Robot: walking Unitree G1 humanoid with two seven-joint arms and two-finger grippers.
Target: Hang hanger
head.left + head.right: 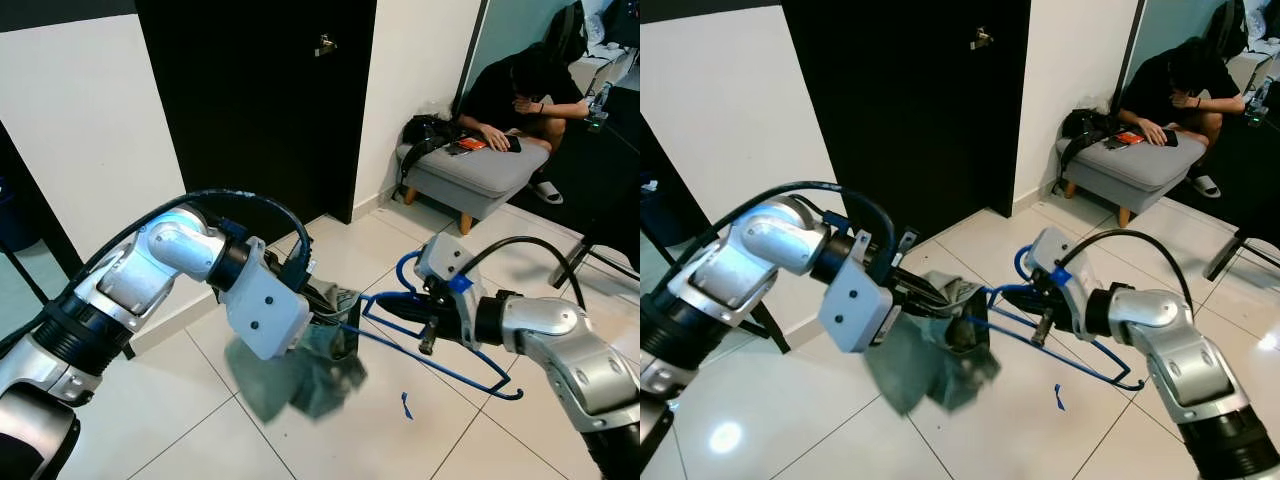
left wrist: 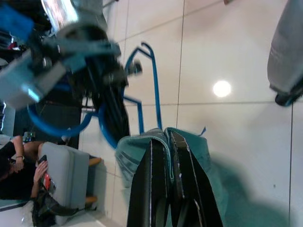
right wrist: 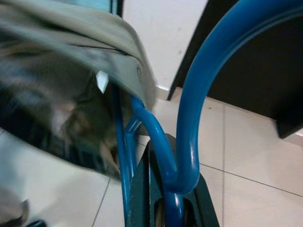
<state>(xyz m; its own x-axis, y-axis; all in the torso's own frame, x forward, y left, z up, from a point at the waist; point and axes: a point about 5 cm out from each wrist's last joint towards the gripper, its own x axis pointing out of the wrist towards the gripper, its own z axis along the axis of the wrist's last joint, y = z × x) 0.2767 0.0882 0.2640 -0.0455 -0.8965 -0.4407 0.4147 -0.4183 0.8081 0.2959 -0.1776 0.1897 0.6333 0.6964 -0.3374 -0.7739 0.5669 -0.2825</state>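
A blue wire hanger point(image 1: 450, 365) is held low over the tiled floor. My right gripper point(image 1: 405, 305) is shut on its neck just below the hook point(image 3: 203, 94). A teal-grey garment point(image 1: 300, 375) droops from the hanger's left end. My left gripper point(image 1: 335, 310) is shut on the garment's upper edge, right beside that end of the hanger. In the left wrist view the black fingers point(image 2: 156, 189) pinch the cloth point(image 2: 137, 151), with the hanger point(image 2: 154, 90) beyond them. The right wrist view has the garment point(image 3: 71, 94) blurred against the hanger's bars.
A black door point(image 1: 260, 100) in a white wall stands straight ahead. A person point(image 1: 525, 90) sits by a grey stool point(image 1: 470, 170) at the back right. A small blue scrap point(image 1: 405, 405) lies on the tiles. A dark chair leg point(image 1: 580, 260) crosses at the right.
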